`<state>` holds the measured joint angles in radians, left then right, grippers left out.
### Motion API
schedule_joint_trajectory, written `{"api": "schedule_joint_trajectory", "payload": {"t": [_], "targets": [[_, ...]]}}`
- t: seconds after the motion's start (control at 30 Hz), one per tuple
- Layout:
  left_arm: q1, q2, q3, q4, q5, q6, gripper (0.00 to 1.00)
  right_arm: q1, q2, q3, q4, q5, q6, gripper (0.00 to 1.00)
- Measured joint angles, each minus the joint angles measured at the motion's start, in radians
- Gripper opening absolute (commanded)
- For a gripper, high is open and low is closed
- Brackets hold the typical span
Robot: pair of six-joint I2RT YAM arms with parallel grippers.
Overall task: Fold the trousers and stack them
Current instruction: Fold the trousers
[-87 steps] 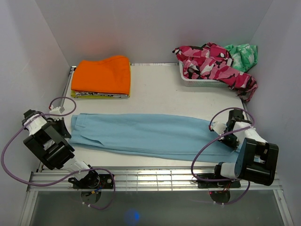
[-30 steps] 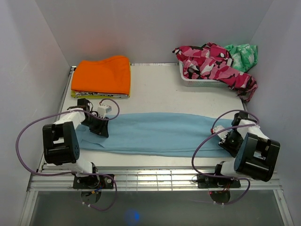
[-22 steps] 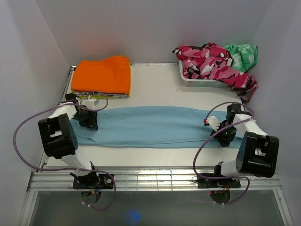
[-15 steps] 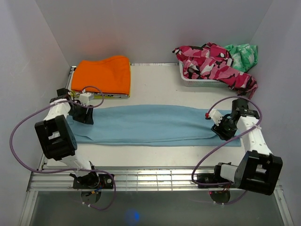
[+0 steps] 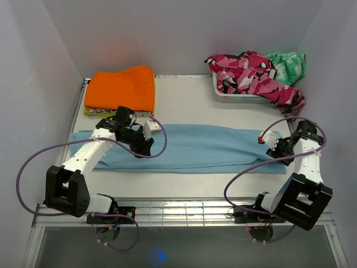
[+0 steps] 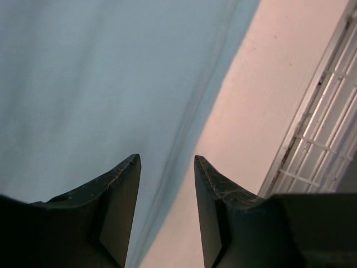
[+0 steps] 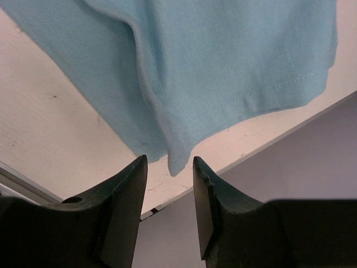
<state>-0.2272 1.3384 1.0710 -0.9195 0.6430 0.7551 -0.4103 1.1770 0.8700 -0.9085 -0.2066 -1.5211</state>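
Note:
The light blue trousers point(image 5: 195, 148) lie flat across the table, folded lengthwise into a long narrow strip. My left gripper point(image 5: 145, 147) hovers over their near edge, about a third of the way in from the left end. In the left wrist view its jaws point(image 6: 165, 162) stand open above the blue cloth point(image 6: 100, 84) and the bare table, with nothing between them. My right gripper point(image 5: 277, 151) is at the trousers' right end. In the right wrist view it point(image 7: 168, 162) is open, and the hem corner point(image 7: 175, 162) shows just beyond its tips.
A folded orange garment point(image 5: 120, 88) tops a small stack at the back left. A white basket point(image 5: 234, 96) at the back right holds pink camouflage clothes point(image 5: 251, 70) and a green one point(image 5: 287, 62). A metal grate point(image 5: 184, 211) runs along the near edge. Walls stand close on both sides.
The left gripper has moved right from the trousers' left end towards their middle. The right gripper has risen at the hem end. The trousers now lie farther back than at first.

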Motion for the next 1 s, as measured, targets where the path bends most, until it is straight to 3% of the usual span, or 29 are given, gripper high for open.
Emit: {"api": "schedule_joint_trajectory", "payload": {"t": [0.13, 0.3, 0.77, 1.0], "targets": [[-0.161, 0.029, -0.101, 0.036, -0.072, -0.057, 0.52, -0.075, 0.088, 0.000, 0.026, -0.011, -0.070, 0.42], [-0.286, 0.069, -0.128, 0.095, -0.143, -0.118, 0.51, -0.088, 0.129, 0.000, 0.046, -0.027, -0.125, 0.43], [-0.381, 0.187, -0.128, 0.208, -0.270, -0.153, 0.52, -0.088, 0.129, -0.091, 0.145, -0.020, -0.165, 0.46], [-0.407, 0.221, -0.148, 0.242, -0.309, -0.151, 0.34, -0.088, 0.129, -0.101, 0.201, -0.011, -0.165, 0.45]]}}
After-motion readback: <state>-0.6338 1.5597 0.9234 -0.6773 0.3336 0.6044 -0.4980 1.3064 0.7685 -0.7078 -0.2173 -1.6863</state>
